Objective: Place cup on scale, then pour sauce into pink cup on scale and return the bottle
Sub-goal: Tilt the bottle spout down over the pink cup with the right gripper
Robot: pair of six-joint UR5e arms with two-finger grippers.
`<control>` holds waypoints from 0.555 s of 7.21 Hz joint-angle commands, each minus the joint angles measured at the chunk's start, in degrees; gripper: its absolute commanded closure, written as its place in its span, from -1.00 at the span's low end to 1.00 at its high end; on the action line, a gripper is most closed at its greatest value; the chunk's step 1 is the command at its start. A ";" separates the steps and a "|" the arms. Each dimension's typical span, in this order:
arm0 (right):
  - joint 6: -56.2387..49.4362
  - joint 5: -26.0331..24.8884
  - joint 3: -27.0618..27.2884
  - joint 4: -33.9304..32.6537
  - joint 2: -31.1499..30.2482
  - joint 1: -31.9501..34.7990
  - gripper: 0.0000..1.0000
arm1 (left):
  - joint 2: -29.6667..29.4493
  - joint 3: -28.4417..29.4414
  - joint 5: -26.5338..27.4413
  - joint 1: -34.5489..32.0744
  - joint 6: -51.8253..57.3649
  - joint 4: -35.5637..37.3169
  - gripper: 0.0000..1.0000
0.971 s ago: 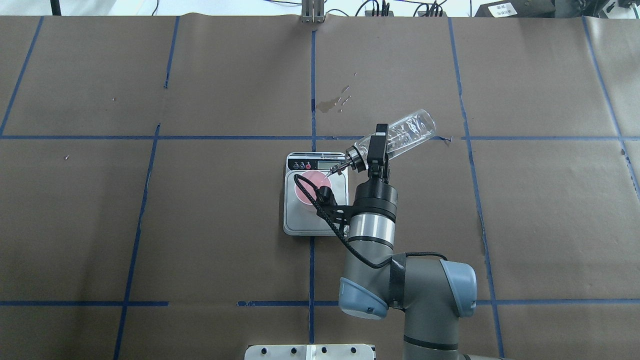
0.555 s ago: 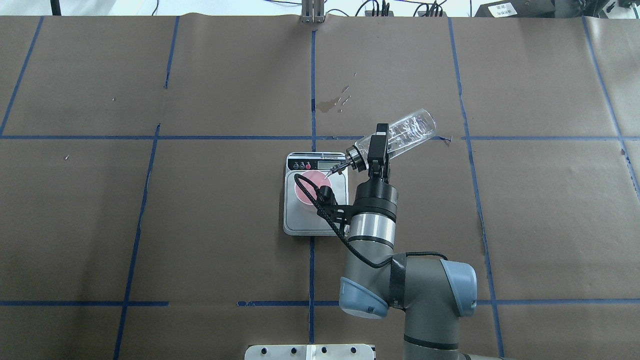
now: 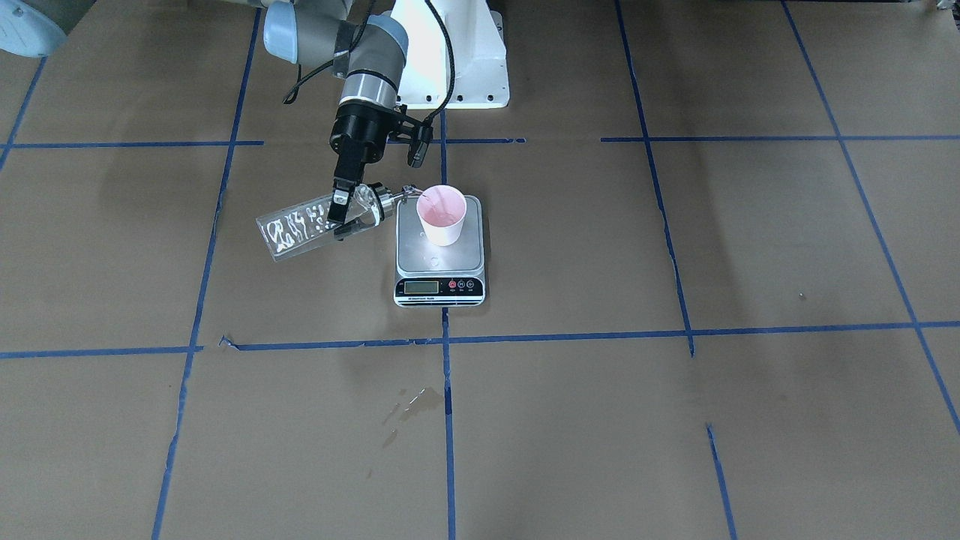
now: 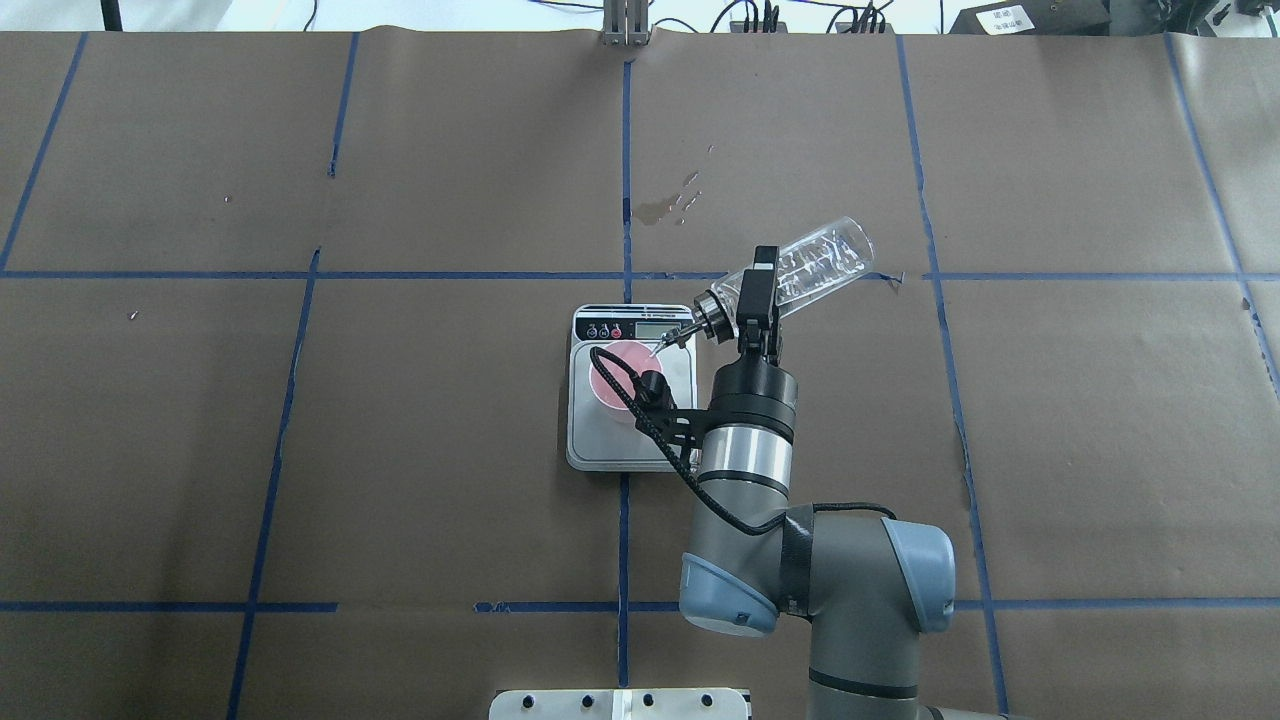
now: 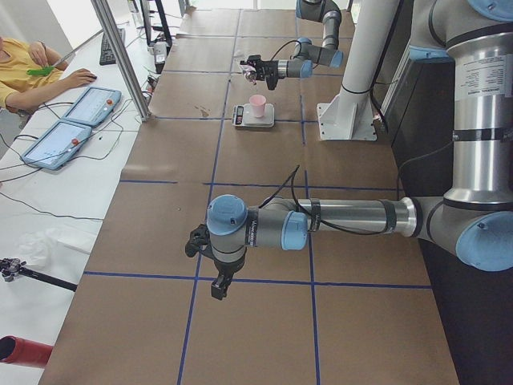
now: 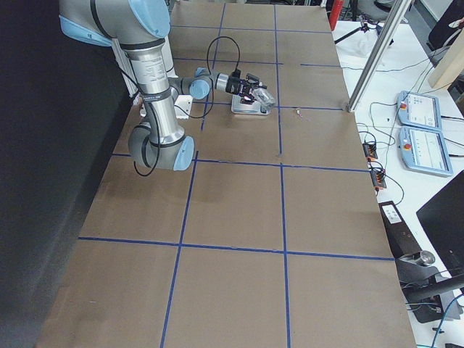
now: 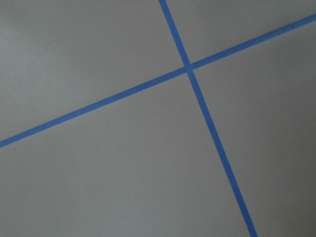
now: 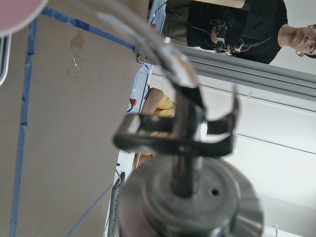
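Observation:
The pink cup (image 3: 442, 216) stands upright on the scale's steel plate (image 3: 439, 261), toward the robot's side. My right gripper (image 3: 341, 210) is shut on the clear bottle (image 3: 300, 229) near its metal collar. It holds the bottle tilted, base up and away from the scale, with the spout (image 3: 411, 192) over the cup's rim. Clear sauce glints inside the glass. In the overhead view the bottle (image 4: 815, 262), right gripper (image 4: 755, 290), cup (image 4: 610, 375) and scale (image 4: 600, 445) show the same. My left gripper (image 5: 218, 287) hangs low over bare table far from the scale; I cannot tell if it is open.
Wet stains (image 4: 660, 208) mark the brown paper beyond the scale. Blue tape lines grid the table. The white robot base (image 3: 450, 67) is behind the scale. An operator and tablets (image 5: 68, 136) are at a side bench. A metal post (image 4: 625, 25) stands at the far edge.
Almost nothing. The right gripper and bottle have shifted very slightly, and the spout stays over the cup.

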 commanded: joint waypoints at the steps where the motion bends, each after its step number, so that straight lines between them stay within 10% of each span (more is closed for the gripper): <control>1: 2.78 0.50 1.37 1.69 0.38 0.07 1.00 | -0.03 0.08 0.00 0.03 0.00 -0.07 -1.00; 4: 14.27 7.95 1.29 17.82 -0.75 0.16 1.00 | -0.03 0.16 -0.79 0.03 0.00 -0.07 -1.00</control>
